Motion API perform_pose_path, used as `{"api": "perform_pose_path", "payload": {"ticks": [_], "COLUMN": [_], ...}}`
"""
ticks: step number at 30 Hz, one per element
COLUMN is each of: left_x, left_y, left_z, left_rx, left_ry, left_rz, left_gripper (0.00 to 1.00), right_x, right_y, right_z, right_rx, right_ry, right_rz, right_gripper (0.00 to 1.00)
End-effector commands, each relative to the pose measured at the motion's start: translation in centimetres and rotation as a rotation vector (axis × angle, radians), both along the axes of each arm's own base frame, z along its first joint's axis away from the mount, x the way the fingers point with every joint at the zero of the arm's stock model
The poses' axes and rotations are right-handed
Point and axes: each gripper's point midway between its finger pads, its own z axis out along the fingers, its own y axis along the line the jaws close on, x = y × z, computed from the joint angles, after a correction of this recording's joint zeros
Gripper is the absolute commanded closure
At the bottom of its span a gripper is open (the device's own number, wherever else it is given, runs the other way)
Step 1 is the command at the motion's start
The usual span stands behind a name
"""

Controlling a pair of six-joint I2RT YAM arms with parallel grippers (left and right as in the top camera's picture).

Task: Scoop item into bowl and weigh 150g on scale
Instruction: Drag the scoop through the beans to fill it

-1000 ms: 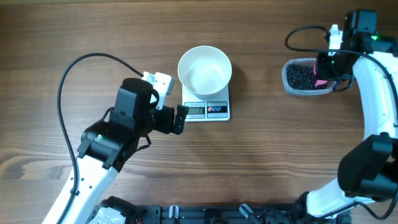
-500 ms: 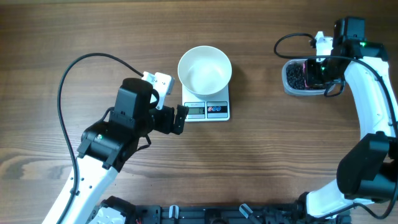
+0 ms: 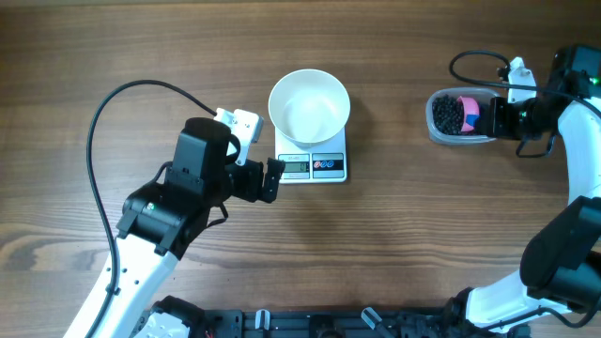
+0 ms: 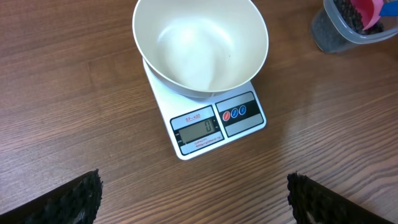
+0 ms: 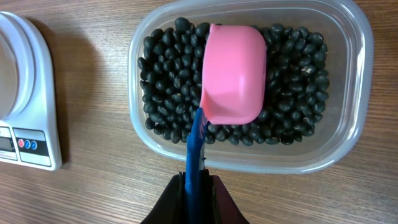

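Scoop [image 5: 233, 74] now visible atop beans [image 5: 165, 93] — right fingers [image 5: 171, 205] still holding its handle.

We see the bowl [image 3: 309, 105] on the scale [image 3: 324, 167] mid worktop [image 3: 404, 235], scoop [image 3: 470, 111] atop beans [image 3: 449, 115] in the tub [image 3: 434, 130] well to the right.

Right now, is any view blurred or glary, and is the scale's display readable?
Overhead: evenly lit, sharp, but the scale display too small to read. Left wrist: sharp, display shows 0; mild sheen inside the bowl. Right wrist: beans and pink scoop crisp, no strong glare.
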Motion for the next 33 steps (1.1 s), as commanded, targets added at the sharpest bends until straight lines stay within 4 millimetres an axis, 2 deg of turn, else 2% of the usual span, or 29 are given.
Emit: {"api": "perform_pose_path", "payload": {"ticks": [1,6,12,17,22,26,30,33], "left_x": [0.1,0.1,0.1,0.1,0.1,0.1,0.1,0.1], "left_y": [0.0,0.0,0.0,0.0,0.0,0.0,0.0,0.0], "left_z": [0.1,0.1,0.1,0.1,0.1,0.1,0.1,0.1], "left_rx": [0.000,0.000,0.000,0.000,0.000,0.000,0.000,0.000], "left_ry": [-0.002,-0.002,-0.002,-0.002,-0.002,-0.002,-0.002,-0.002], "left_rz": [0.011,0.011,0.010,0.011,0.010,0.011,0.010,0.011], "left_gripper": [0.00,0.00,0.00,0.00,0.00,0.00,0.00,0.00], "right_x": [-0.5,-0.3,-0.7,-1.5,-0.9,-0.3,-1.0,-0.3], "right_y": [1.5,1.5,0.4,0.8,1.1,0.6,0.9,0.8], "right_z": [-0.6,-0.4,-0.2,-0.1,0.2,0.3,0.2,0.4], "right_rx": [0.089,0.121,0.173,0.204,0.237,0.239,0.244,0.249], "right_ry": [0.031,0.030,0.050,0.073,0.052,0.034,0.061,0.034], "right_rz": [-0.010,-0.041,-0.134,-0.126,-0.140,-0.175,-0.162,-0.169], "right_gripper": [0.96,0.96,0.96,0.96,0.96,0.96,0.96,0.96]}}
